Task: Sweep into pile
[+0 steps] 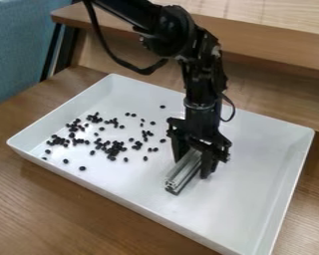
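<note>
Camera view: ok so you're not there yet, I'd call this early to maybe halfway. The dark little bean-like pieces [111, 148] do bunch up in a few clumps, but nothing I'd call one pile. What's left for you, going by this, is pulling those clumps together and catching the strays.

They're all inside the white tray [122, 196] on the wood surface [36, 214], picture-left of your tool [192, 167]. The nearest ones sit just beside it, the rest fan out farther off that way, with one loner up near the tray's far side. A few more singles lie toward the front wall, outside the main bunch.

As for looks: small, roundish to oval, black or close to it, pretty much one layer, some touching and plenty apart. Thickest patch is picture-left of the tool, with thinner trails beyond it.

Your tool has its fingers pinching a silvery grooved metal bar [183, 173], which slants down out of the grip toward the camera, low over the tray floor. Can't tell if it's actually touching down. Picture-right of the tool I'm not spotting any pieces, so that side looks done to me.
</note>
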{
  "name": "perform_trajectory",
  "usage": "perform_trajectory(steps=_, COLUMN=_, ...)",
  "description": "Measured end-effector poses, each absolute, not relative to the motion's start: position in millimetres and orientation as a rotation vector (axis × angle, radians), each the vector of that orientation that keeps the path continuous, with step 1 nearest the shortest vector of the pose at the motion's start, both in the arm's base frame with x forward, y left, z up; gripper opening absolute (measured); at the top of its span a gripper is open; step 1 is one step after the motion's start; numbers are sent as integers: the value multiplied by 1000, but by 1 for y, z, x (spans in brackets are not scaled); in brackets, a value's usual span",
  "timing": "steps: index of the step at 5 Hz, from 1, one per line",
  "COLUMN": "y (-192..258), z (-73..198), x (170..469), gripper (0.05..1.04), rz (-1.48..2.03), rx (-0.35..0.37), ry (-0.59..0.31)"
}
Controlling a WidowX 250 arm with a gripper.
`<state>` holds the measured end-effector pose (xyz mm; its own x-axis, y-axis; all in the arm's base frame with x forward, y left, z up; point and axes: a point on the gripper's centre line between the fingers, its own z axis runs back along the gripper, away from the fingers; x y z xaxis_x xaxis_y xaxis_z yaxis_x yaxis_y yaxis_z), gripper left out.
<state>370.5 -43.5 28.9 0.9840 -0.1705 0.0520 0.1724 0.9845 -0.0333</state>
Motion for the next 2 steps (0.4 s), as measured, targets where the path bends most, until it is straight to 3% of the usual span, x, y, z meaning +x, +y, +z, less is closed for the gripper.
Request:
perform_trajectory(steps=1, y=-42, z=28, x=371, gripper=414, rz=-189, rx=-31, ry=-54)
perform_trajectory(steps=2, y=-32, z=27, x=368, gripper=402, rz=-201, rx=-32, ry=-47)
